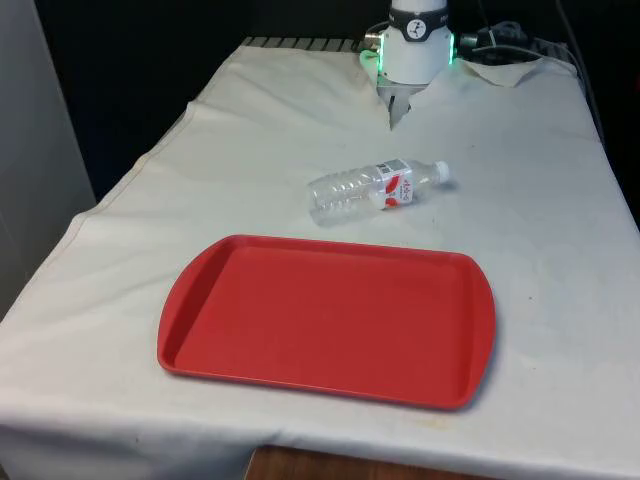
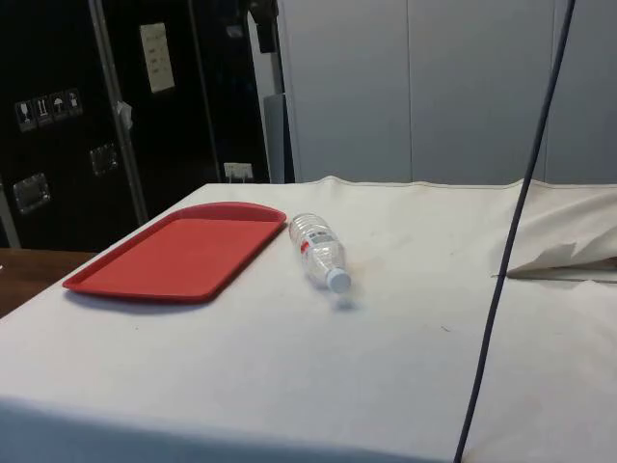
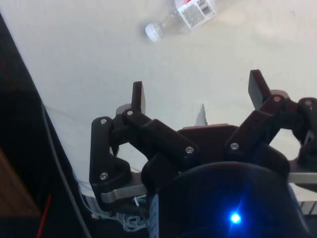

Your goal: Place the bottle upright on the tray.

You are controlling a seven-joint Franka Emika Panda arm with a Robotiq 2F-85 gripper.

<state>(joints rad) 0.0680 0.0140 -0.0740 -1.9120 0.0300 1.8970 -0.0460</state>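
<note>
Flat red plastic tray (image 1: 327,318) on the white-clothed bench (image 1: 120,250), in the front view's middle, toward the near edge, nothing on it. Just beyond its far rim, apart from it: clear plastic water bottle (image 1: 375,188) with red-and-white label, lying on its side on the cloth, white cap (image 1: 441,172) pointing to the front view's right. Same bottle (image 2: 319,251) beside the tray (image 2: 183,253) in the side view, cap toward the camera. Black two-finger gripper (image 3: 198,96) held above bare cloth, well apart from the bottle (image 3: 183,17), fingers (image 3: 138,96) spread wide, gripping nothing.
</note>
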